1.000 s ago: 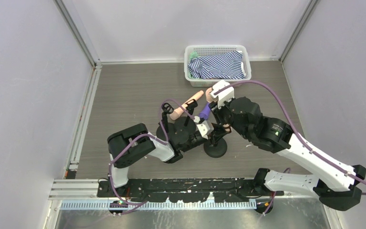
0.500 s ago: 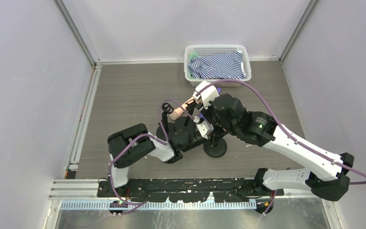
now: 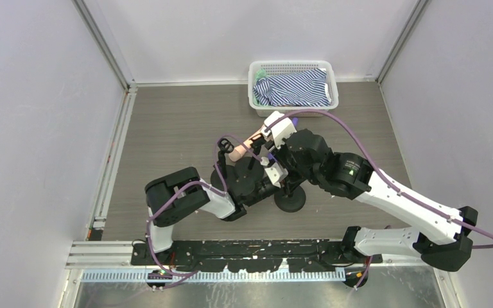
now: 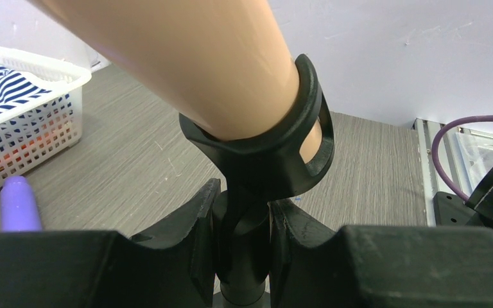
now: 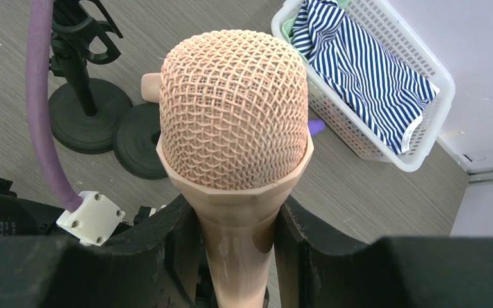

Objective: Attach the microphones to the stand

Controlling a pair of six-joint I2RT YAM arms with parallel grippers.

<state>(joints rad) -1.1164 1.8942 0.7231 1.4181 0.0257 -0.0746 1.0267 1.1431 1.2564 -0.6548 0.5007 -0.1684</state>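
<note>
Two hands are at work. Our left hand [image 4: 244,221] clamps the post of the stand [image 4: 311,109], just under the clip that rings a peach handle [image 4: 186,64]. Our right hand [image 5: 237,256] grips a peach microphone [image 5: 234,109] by its handle. A purple microphone [image 4: 18,204] lies on the tabletop [image 4: 135,167] beside the basket [image 4: 32,122].

Peach microphone [image 5: 234,109]: mesh head uppermost, handle clamped between the black fingers [image 5: 167,250] of the right gripper [image 5: 236,240].
Stand [image 5: 90,119]: black, round base, clip on top, at left.
Second round base [image 5: 138,142]: touching the first.
White basket [image 5: 353,125]: holds striped cloth [image 5: 359,64], upper right.
Purple cable [image 5: 42,128]: left edge.
</note>
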